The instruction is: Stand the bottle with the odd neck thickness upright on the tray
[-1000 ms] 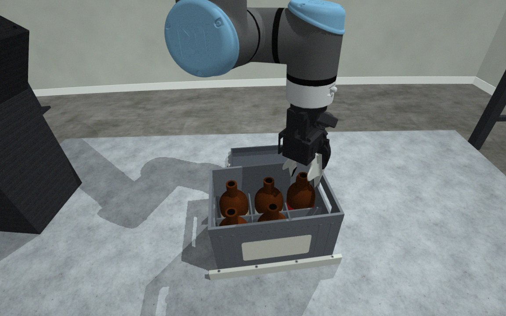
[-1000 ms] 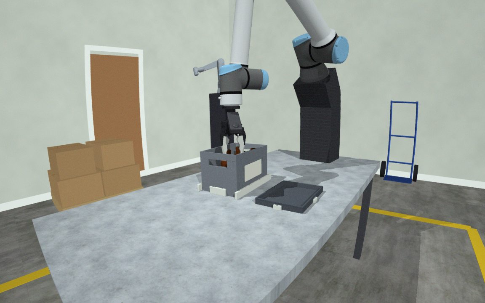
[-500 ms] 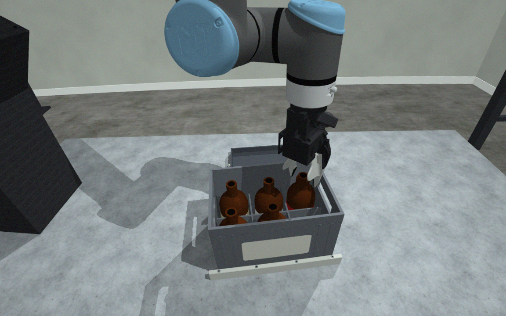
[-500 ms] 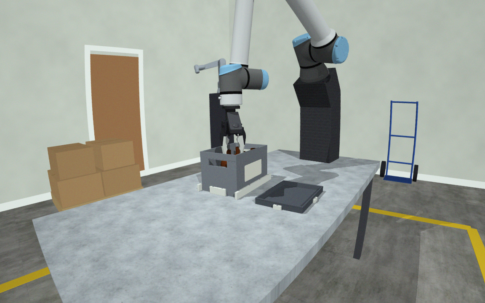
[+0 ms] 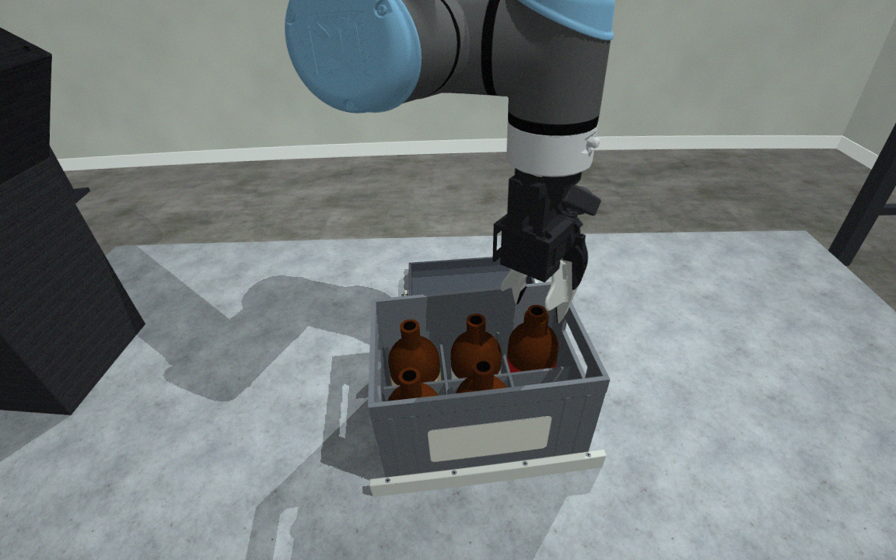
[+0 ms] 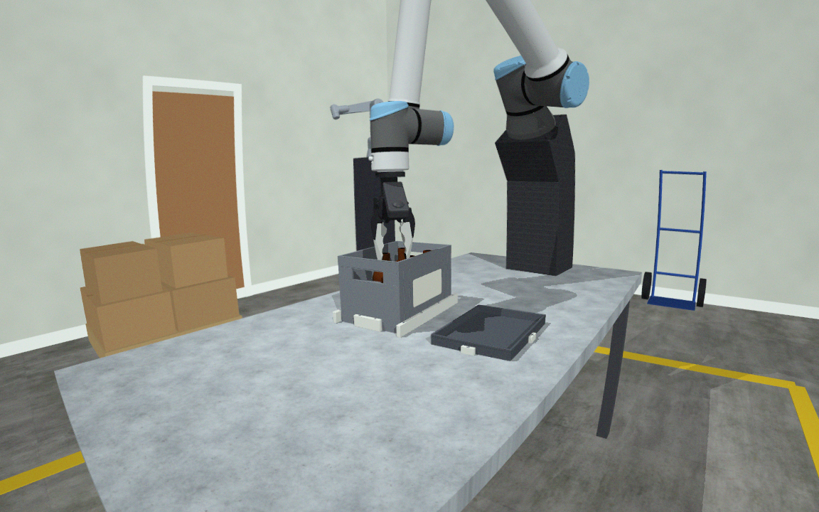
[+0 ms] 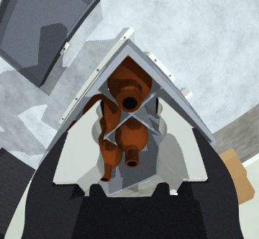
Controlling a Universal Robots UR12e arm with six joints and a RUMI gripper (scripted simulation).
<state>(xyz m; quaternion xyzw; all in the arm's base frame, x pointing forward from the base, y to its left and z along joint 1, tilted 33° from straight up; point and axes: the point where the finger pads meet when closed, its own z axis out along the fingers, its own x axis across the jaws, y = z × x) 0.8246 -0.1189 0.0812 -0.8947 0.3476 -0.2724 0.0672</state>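
Observation:
The grey crate holds five brown bottles, standing. One bottle is in a corner compartment. The others show as a back-middle bottle, a back-left bottle, a front-left bottle and a front-middle bottle. The front-right compartment in the top view shows no bottle. My gripper is partly open, its fingertips on either side of the corner bottle's neck with gaps. The dark tray is empty. Differences in neck thickness are not clear.
A pale strip runs along the crate's long side, between crate and tray in the exterior view. The crate walls rise around the bottles. The black robot pedestal stands at the table's end. Cardboard boxes are beyond the table.

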